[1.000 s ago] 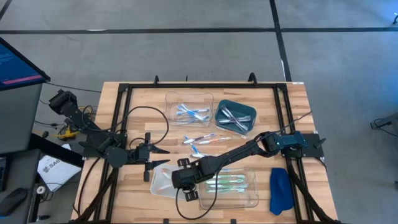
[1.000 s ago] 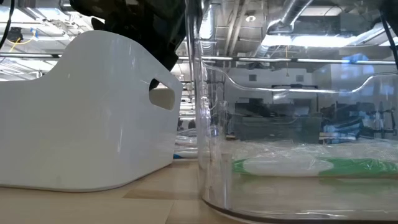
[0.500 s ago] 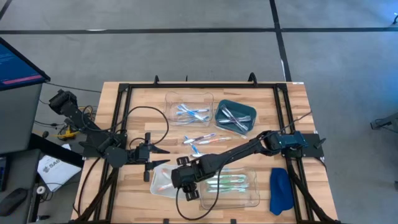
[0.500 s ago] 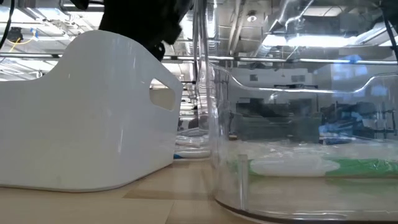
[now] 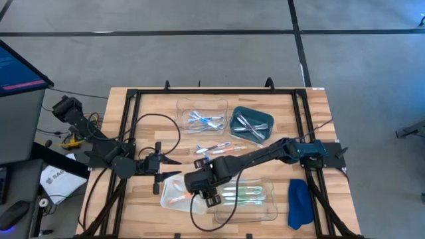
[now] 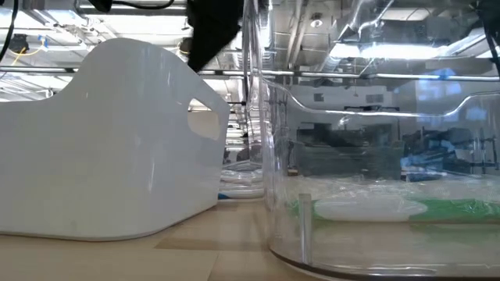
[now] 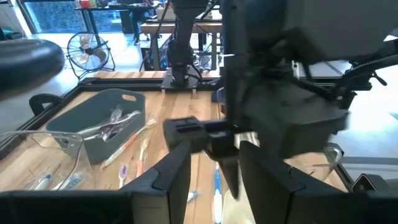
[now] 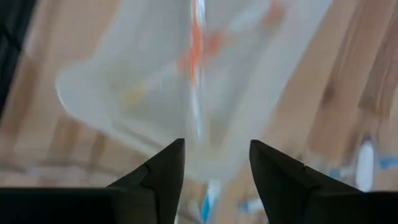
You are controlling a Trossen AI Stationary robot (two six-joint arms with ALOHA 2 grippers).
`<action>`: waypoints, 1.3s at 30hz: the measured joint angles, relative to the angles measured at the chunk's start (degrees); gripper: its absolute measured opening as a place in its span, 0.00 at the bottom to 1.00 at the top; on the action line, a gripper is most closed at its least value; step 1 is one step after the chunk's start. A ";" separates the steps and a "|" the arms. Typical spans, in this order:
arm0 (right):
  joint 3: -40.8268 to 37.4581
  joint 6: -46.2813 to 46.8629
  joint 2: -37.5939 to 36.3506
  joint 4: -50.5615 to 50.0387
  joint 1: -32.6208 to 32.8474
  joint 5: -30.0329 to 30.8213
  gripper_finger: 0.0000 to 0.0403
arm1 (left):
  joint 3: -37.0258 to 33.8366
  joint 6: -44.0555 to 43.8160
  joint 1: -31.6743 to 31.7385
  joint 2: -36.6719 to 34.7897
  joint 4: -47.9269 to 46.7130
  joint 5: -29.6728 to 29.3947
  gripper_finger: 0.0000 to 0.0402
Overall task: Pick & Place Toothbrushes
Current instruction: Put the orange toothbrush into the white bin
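Glossy white tray (image 5: 174, 194) holds thin orange/white toothbrushes (image 8: 196, 46); right hand (image 8: 211, 163) open, empty; left hand (image 7: 214, 177) open.

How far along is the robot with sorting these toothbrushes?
Well underway. Toothbrushes already lie sorted in the clear tray, teal bin, white bin and front clear tray. The right gripper, fingers open and empty, hangs above the white bin. A few loose toothbrushes are left mid-table. The left gripper waits nearby.
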 joint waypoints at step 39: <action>-28.10 -4.49 -19.79 -1.54 -12.08 -1.51 0.27 | 0.04 -4.44 -0.22 3.21 0.42 3.03 0.33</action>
